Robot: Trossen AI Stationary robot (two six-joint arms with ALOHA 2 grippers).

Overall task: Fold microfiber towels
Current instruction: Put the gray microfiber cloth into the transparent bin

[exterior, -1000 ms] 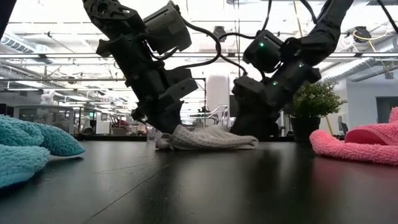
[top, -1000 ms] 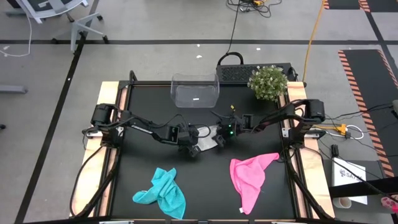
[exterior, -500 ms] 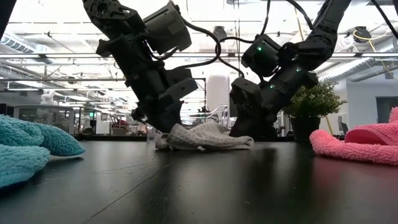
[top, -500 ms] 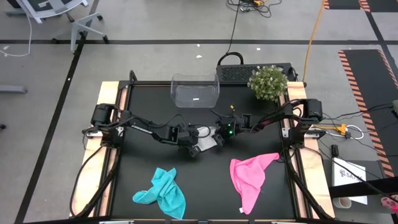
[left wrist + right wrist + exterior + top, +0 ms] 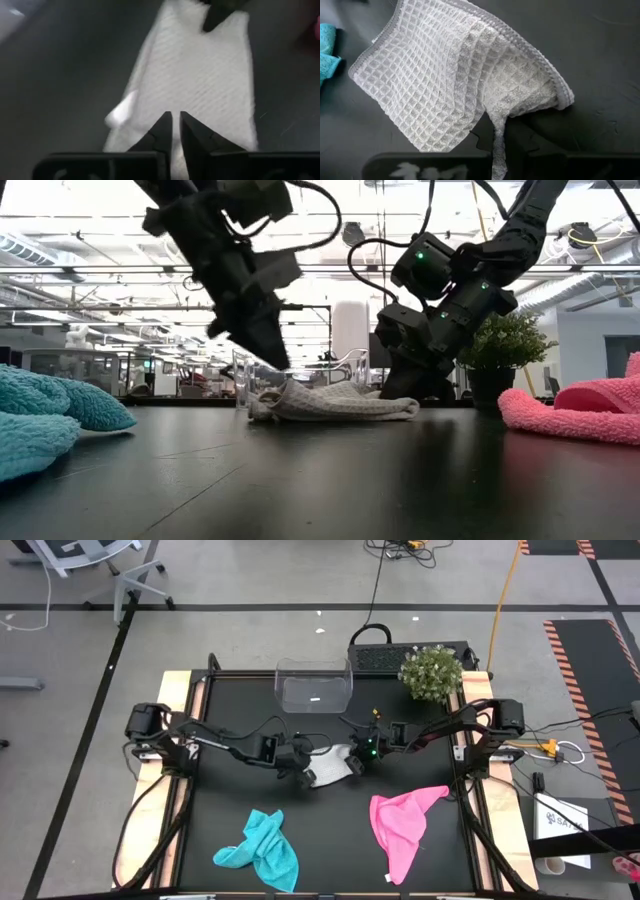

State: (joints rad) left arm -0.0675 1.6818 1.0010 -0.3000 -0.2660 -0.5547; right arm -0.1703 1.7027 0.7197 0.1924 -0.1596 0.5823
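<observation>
The grey-white towel (image 5: 328,768) lies bunched in a loose fold near the middle of the black desk (image 5: 230,800), its waffle weave and stitched hem plain in the right wrist view (image 5: 455,75). The right end effector (image 5: 352,762) sits at the towel's right edge with its fingers pressed together on a pinch of the cloth, which spreads away from them across the desk. The left end effector (image 5: 297,768) hangs just above the towel's opposite edge, raised clear of it in the low view (image 5: 268,345); its fingers (image 5: 162,131) stand nearly together with only a thin slit between them and nothing in it, the towel lying below and ahead of them. Farther out, toward the desk's front edge, the teal towel (image 5: 262,850) lies crumpled on the left end effector's side and the pink towel (image 5: 402,822) on the right end effector's side, both well apart from either end effector. Behind them at the desk's far edge stand a clear plastic bin (image 5: 314,686) and a small potted plant (image 5: 431,673).
</observation>
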